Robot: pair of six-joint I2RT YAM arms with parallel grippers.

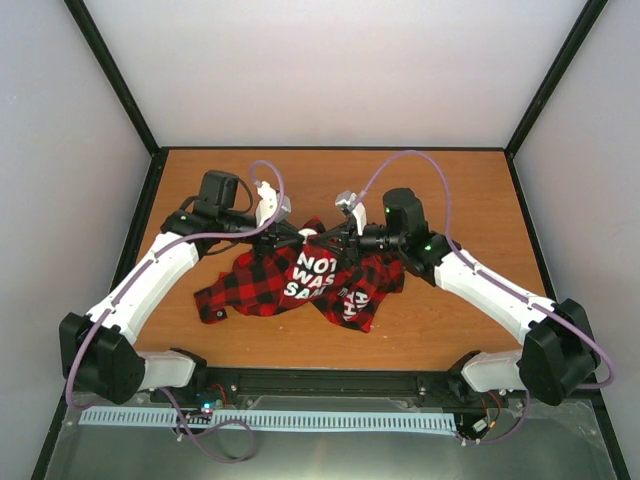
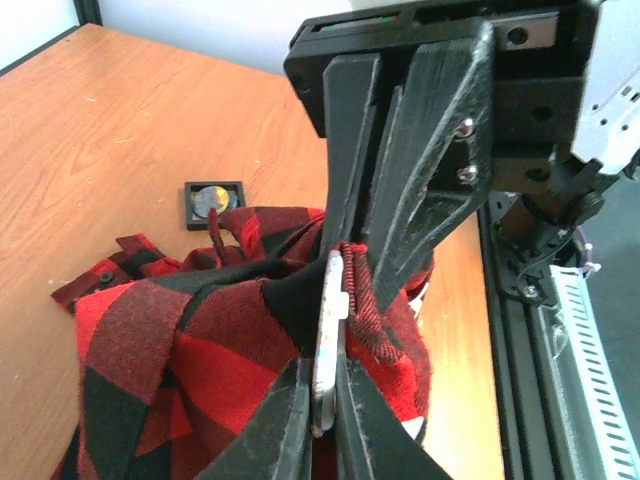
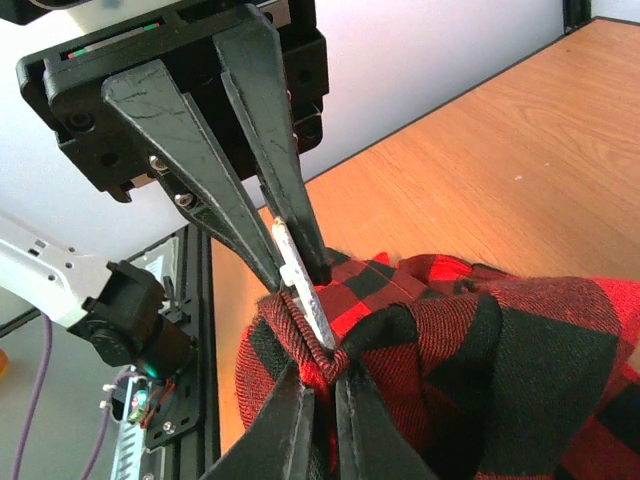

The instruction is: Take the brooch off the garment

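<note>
- left claw (image 2: 322,378) pinching brooch (image 2: 331,310) edge; right claw (image 3: 322,372) directly opposite, pinching garment (image 3: 470,350) fold beside it
- step, likely: pulling brooch free; next needs claws drawn apart, cloth gripped firm

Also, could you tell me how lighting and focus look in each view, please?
Top external: soft even light, faint shadows, garment lettering readable. Left wrist: left gripper blurs near the lens, brooch sharper. Right wrist: right gripper likewise soft, wall bright, no glare.
</note>
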